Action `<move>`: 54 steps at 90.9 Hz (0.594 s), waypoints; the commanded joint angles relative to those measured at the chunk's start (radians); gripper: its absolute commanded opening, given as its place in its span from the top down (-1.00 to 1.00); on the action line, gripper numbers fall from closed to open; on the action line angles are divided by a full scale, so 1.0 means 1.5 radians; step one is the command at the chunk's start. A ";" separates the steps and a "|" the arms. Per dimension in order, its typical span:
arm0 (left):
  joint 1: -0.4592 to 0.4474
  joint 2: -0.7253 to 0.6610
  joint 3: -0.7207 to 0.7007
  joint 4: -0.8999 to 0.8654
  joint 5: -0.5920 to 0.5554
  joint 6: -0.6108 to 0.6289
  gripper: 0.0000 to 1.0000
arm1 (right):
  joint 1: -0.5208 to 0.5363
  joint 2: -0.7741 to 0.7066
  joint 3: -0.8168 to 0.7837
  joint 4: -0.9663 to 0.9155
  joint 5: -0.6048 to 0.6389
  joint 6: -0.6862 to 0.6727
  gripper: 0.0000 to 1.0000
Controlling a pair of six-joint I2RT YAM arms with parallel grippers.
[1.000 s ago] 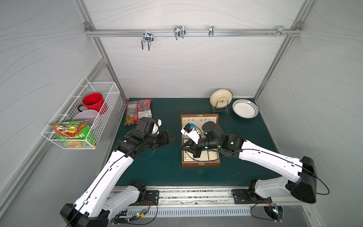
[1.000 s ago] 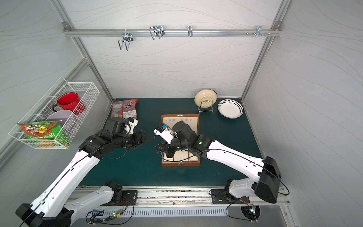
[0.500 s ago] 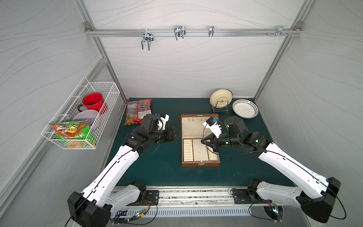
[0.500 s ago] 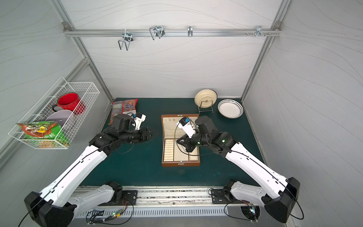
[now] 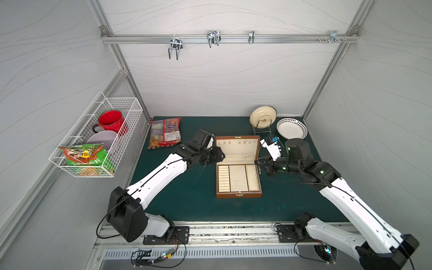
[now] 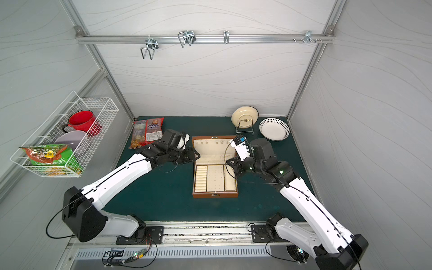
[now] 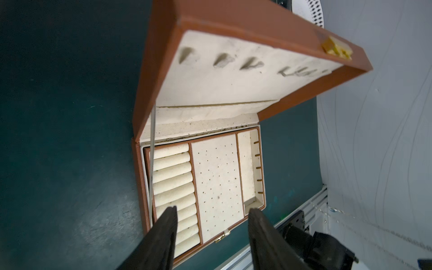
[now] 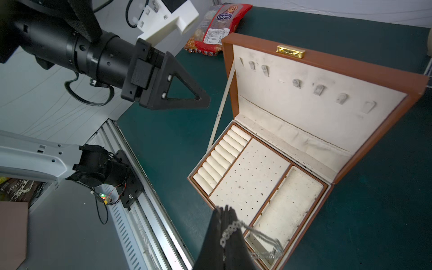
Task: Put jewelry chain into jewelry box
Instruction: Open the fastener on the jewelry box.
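Chain (image 8: 233, 230): seen best in the right wrist view. It is pinched at the tips of the right gripper (image 8: 223, 211), whose jaws are closed on it. The loose part trails from the tips over the box (image 8: 350, 67) corner nearest that gripper, above the long side compartment. Whether it touches the lining I cannot tell.

In the top left view the chain shows faintly at the right gripper's tips; in the top right it is too fine to make out. Both views show the right gripper just beside the tray's edge, with the lid raised.

Left gripper (image 7: 211, 214): its own wrist view shows the fingers apart with nothing between them and the ring rolls below. The right wrist view catches it side-on with the gap hidden, just off the lid's edge, across the box from the right gripper. A snack bag (image 8: 217, 25) lies beyond it.
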 commanded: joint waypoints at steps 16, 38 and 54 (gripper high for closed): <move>-0.027 0.047 0.071 0.060 -0.035 -0.202 -0.03 | -0.020 -0.051 -0.019 0.002 0.022 0.004 1.00; -0.046 0.068 0.110 0.018 -0.056 -0.277 0.04 | -0.027 -0.086 -0.038 0.009 0.039 0.016 1.00; -0.065 0.063 0.109 0.042 -0.113 -0.353 0.05 | -0.027 -0.111 -0.056 0.022 0.040 0.025 1.00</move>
